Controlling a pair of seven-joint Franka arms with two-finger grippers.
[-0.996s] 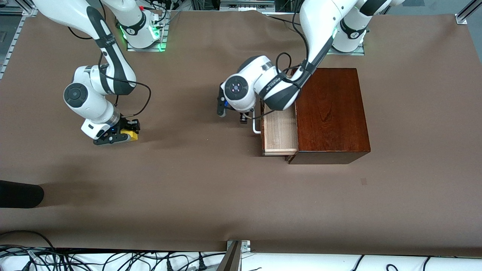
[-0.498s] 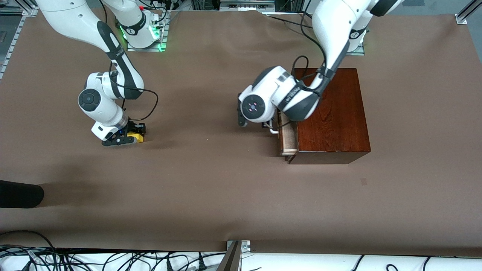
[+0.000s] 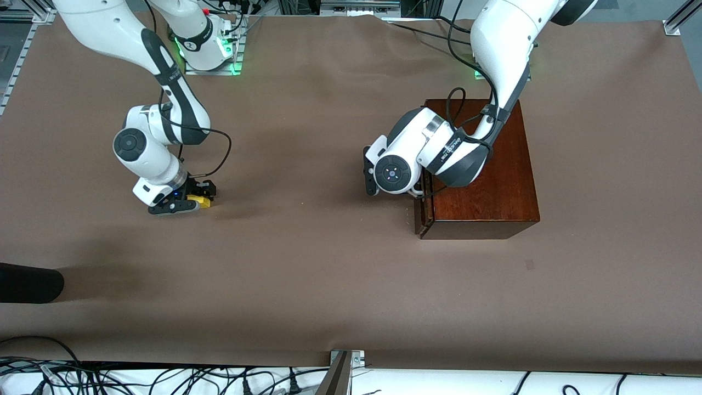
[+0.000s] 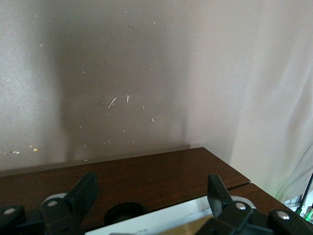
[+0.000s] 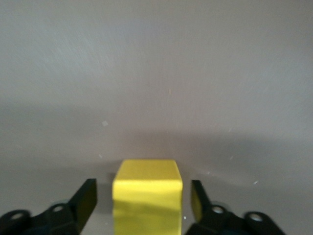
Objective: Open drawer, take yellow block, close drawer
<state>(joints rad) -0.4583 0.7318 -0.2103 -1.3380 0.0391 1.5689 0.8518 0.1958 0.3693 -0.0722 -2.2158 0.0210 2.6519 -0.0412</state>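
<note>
The dark reddish-brown wooden box [image 3: 482,170] stands toward the left arm's end of the table. Its drawer [image 3: 418,216] is pushed in, the front about flush with the box. My left gripper [image 3: 412,192] is at the drawer front, open, with its fingers [image 4: 80,196] on either side of the white bar handle [image 4: 171,220], not clamped on it. The yellow block [image 3: 203,202] rests on the table toward the right arm's end. My right gripper [image 3: 189,203] is low over it, open, with a gap on each side of the block [image 5: 146,193].
A dark object [image 3: 27,282] lies at the table's edge near the right arm's end. Cables and a metal bracket [image 3: 345,359] run along the edge nearest the front camera. Brown table cover [image 3: 307,263] stretches between the two arms.
The left arm has pushed the drawer from wide open to shut into the box. The right gripper with the yellow block has shifted slightly toward the left arm's end.
</note>
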